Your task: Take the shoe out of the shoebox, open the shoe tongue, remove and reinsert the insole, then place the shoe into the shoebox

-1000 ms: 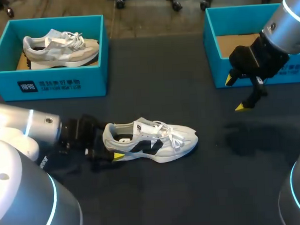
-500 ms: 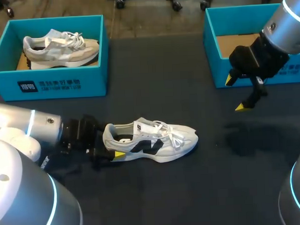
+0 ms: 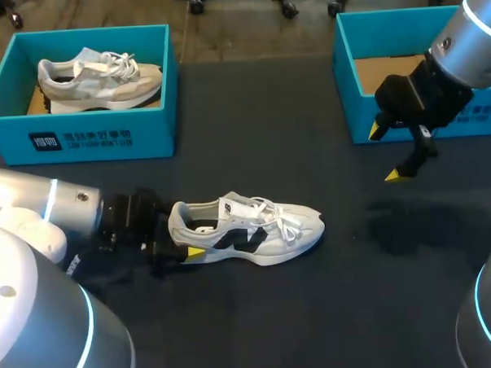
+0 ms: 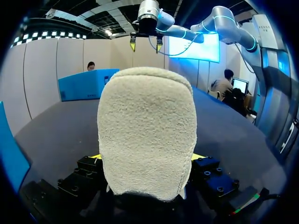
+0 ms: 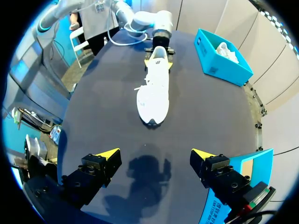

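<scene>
A white shoe (image 3: 247, 229) with black side marks lies on the dark table, toe to the right. My left gripper (image 3: 181, 236) is at its heel, one finger on each side, shut on the heel. In the left wrist view the fuzzy heel (image 4: 147, 126) fills the space between the yellow tips of that gripper (image 4: 147, 156). My right gripper (image 3: 386, 152) hangs open above the table in front of the right shoebox (image 3: 365, 122), holding nothing. The right wrist view shows its own open gripper (image 5: 154, 154) well short of the shoe (image 5: 154, 88), with the left gripper (image 5: 159, 51) at the far end.
The right shoebox is teal with a bare cardboard floor. A second teal box (image 3: 80, 138) at the back left holds a beige shoe (image 3: 98, 76); it also shows in the right wrist view (image 5: 219, 56).
The left gripper's fingers have closed in on the shoe's heel, the near yellow tip now against the shoe. The right arm has not moved.
</scene>
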Robot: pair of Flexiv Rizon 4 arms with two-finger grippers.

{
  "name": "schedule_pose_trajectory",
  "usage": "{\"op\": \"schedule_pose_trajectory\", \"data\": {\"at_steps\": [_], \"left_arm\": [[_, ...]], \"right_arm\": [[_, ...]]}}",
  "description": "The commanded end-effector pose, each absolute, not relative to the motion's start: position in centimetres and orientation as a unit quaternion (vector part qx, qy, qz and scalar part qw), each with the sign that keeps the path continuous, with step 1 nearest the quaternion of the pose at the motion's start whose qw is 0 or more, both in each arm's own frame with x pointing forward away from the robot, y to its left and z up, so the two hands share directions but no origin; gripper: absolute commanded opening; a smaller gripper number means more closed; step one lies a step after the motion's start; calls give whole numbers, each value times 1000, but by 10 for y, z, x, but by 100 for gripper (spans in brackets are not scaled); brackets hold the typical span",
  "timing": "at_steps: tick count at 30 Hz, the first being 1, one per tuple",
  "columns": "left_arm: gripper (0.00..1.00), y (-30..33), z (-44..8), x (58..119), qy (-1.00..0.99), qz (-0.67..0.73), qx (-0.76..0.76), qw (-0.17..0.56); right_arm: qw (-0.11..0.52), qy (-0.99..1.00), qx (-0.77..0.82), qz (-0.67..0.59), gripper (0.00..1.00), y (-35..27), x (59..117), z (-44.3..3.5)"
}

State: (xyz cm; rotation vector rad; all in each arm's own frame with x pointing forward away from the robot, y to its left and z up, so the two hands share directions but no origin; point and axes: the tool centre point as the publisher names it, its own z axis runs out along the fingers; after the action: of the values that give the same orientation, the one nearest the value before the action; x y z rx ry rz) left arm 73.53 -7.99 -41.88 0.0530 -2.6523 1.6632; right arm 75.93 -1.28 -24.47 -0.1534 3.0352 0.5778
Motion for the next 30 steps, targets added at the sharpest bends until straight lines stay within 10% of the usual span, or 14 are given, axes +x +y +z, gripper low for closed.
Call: {"op": "schedule_pose_trajectory", "data": {"at_steps": [1,30], "left_arm": [[0,-82,-421,734,-846,532,18,3],[0,-82,-421,734,-846,532,18,3]], "right_arm": [[25,981,-49,186,100,-12,759,-246],[62,961,235,130,100,91,772,-217]]}}
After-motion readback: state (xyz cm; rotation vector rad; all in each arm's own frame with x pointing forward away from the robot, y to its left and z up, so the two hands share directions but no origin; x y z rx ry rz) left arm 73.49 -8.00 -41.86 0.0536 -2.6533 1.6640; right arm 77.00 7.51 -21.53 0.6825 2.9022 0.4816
